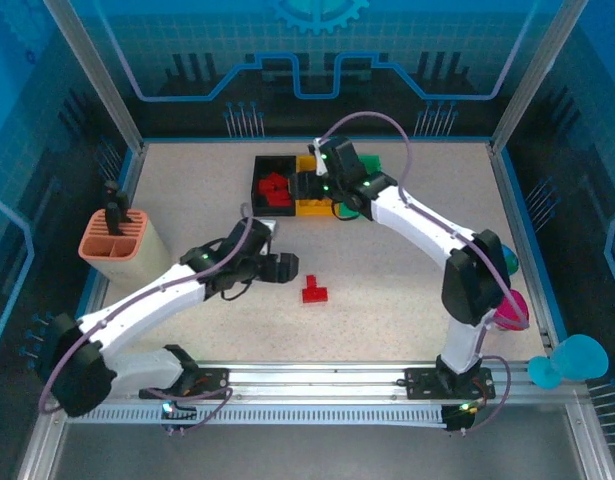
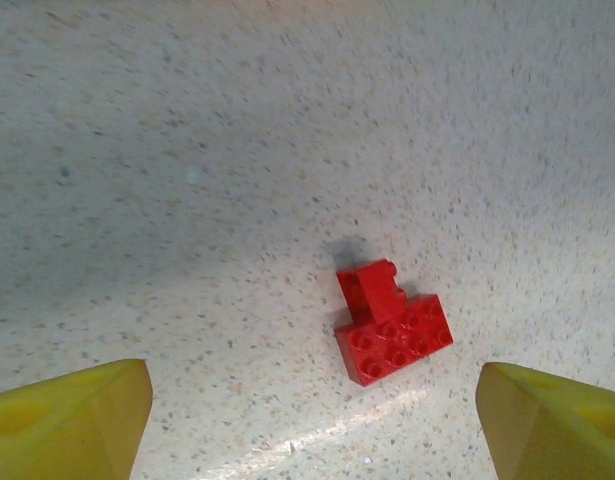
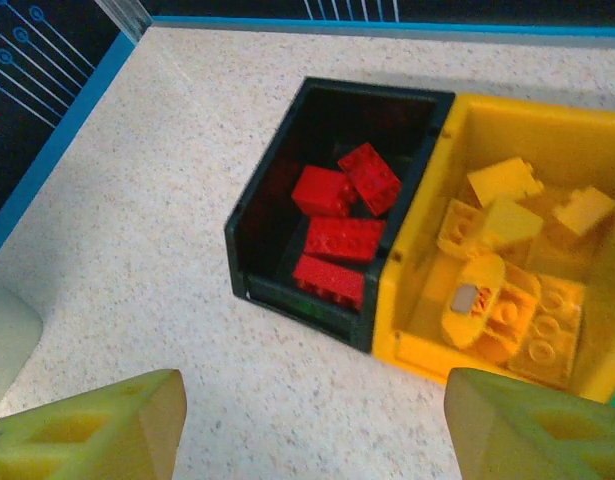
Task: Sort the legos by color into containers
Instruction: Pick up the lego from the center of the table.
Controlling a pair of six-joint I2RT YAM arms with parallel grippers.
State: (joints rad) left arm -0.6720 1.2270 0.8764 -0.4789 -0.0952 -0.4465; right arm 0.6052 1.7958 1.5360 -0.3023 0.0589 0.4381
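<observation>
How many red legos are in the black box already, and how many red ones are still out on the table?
Red legos showing in the black bin: 4
Red pieces loose on the table: 2 (a small brick touching a bigger one)
Total: 6

I count four red bricks [image 3: 344, 238] in one black bin [image 3: 255, 235]. One yellow bin [image 3: 412, 335] holds roughly six yellow bricks [image 3: 504, 182], hard to separate. One red brick cluster [image 2: 392, 325] lies on the table [image 2: 187, 150], two bricks touching.
</observation>
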